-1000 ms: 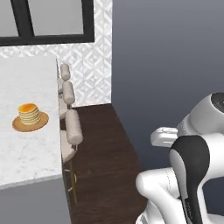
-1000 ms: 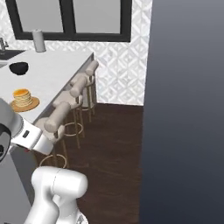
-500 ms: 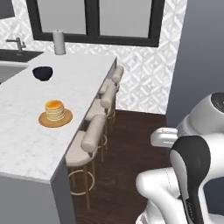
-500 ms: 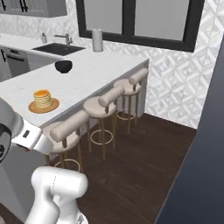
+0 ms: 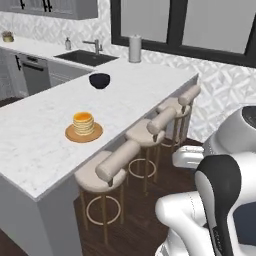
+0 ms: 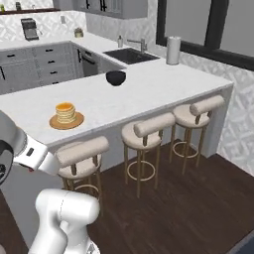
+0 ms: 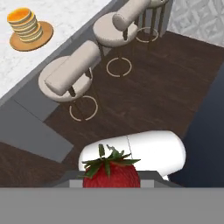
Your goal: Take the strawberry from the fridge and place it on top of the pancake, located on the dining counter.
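Note:
A red strawberry (image 7: 111, 174) with green leaves sits at the bottom of the hand view, and my gripper (image 7: 111, 180) is shut on it. The pancake (image 5: 83, 121) (image 6: 65, 111) (image 7: 25, 21) is a short orange-tan stack on a round wooden plate. It rests on the white marble dining counter (image 5: 145, 87) (image 6: 154, 92) (image 7: 11, 63), near the edge above the stools. The berry hangs over the dark wood floor, well away from the stack and higher than the counter top. The fridge is out of view.
Three cushioned stools (image 5: 112, 167) (image 6: 82, 151) (image 7: 72, 70) line the counter's near side, between me and the pancake. A dark bowl (image 5: 99, 80) (image 6: 115, 77) stands further along the counter. A paper towel roll (image 5: 134, 48) and a sink (image 6: 130, 55) are at the far end.
The whole picture has shifted: the base has turned, so more of the dining counter, the stools and the kitchen beyond have come into sight. The pancake has not moved on the counter.

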{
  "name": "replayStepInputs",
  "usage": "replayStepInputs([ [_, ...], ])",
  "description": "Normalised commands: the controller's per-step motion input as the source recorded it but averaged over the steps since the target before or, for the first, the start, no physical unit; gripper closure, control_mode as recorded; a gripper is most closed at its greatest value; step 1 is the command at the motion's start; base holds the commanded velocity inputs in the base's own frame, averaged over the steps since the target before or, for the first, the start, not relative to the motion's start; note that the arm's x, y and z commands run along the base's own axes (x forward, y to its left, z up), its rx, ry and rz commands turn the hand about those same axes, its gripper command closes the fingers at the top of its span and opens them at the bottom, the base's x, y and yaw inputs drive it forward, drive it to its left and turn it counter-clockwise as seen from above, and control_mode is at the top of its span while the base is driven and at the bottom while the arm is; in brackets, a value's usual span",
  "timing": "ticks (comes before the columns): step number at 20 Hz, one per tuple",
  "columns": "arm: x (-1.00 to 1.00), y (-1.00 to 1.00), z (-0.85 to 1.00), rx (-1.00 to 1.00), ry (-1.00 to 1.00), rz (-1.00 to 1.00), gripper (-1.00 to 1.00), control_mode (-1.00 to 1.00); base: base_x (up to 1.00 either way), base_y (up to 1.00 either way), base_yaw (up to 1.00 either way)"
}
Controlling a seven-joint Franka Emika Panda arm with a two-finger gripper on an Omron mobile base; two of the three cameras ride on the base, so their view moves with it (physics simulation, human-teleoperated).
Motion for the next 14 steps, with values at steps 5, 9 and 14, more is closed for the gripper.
replayStepInputs([
  [5,0.0,0.0,0.0,0.0,0.0,0.0,1.0,1.0,0.4,-0.77,0.76],
  [9,0.0,0.0,0.0,0.0,0.0,0.0,1.0,1.0,0.41,-0.77,0.76],
  [14,0.0,0.0,0.0,0.0,0.0,0.0,1.0,1.0,0.03,-0.93,0.65],
])
